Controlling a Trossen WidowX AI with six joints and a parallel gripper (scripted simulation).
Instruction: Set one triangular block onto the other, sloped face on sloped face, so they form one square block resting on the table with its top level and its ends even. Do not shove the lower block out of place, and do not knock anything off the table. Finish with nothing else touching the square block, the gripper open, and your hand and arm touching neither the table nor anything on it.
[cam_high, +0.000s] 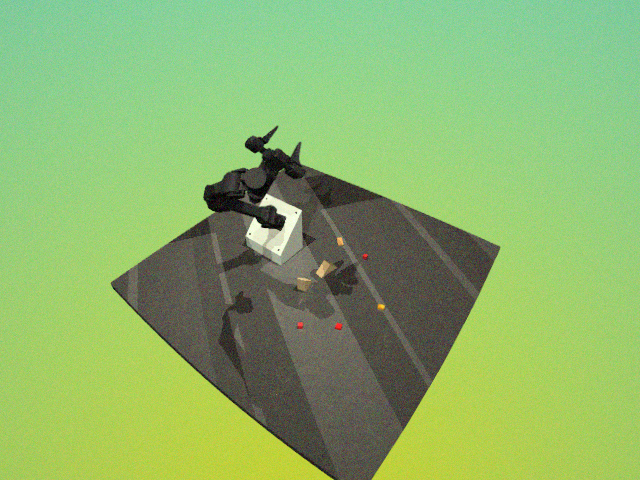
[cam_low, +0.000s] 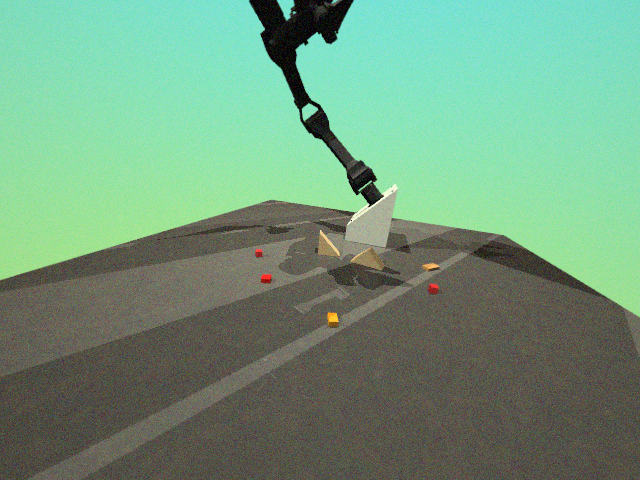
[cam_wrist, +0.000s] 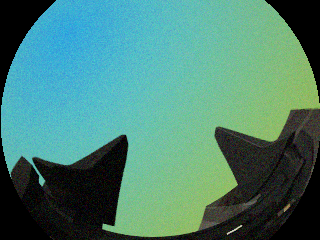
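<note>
One tan triangular block (cam_high: 325, 269) (cam_low: 367, 259) rests on the dark table (cam_high: 439, 320) (cam_low: 465, 387). The other tan triangular block (cam_high: 303, 284) (cam_low: 326, 245) stands apart from it, farther from the small orange block. Both have sloped faces showing, and neither rests on the other. My gripper (cam_high: 288, 135) (cam_wrist: 173, 136) is open and empty, raised high above the table and well away from both blocks. In the wrist view only background shows between its fingers. In the exterior view it is partly cut off at the top.
A white wedge-shaped base (cam_high: 261, 240) (cam_low: 373, 225) stands behind the blocks, under the arm. A small flat tan piece (cam_high: 340, 241) (cam_low: 430, 267), a small orange block (cam_high: 381, 306) (cam_low: 332, 319) and red cubes (cam_high: 365, 256) (cam_high: 338, 326) (cam_high: 299, 325) lie around the triangular blocks.
</note>
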